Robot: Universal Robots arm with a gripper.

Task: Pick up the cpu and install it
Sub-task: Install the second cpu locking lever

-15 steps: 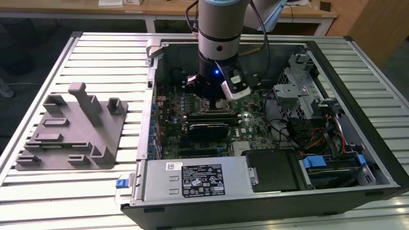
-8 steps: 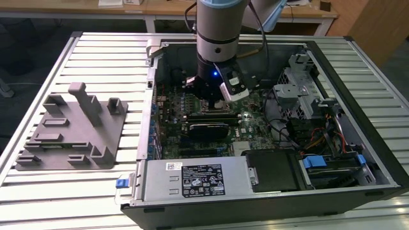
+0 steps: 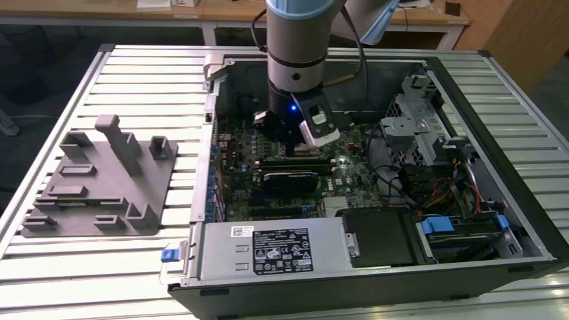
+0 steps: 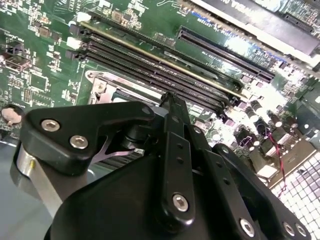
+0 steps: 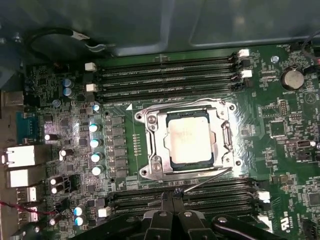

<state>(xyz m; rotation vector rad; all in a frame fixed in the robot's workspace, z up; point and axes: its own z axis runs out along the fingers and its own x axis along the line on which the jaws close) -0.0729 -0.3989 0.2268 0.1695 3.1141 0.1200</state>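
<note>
The cpu lies flat in the motherboard socket at the centre of the first wrist view, silvery top up, framed by the metal retention bracket, so it looks seated. At bottom centre, the gripper hovers just clear of the socket, fingers pressed together, holding nothing.
</note>
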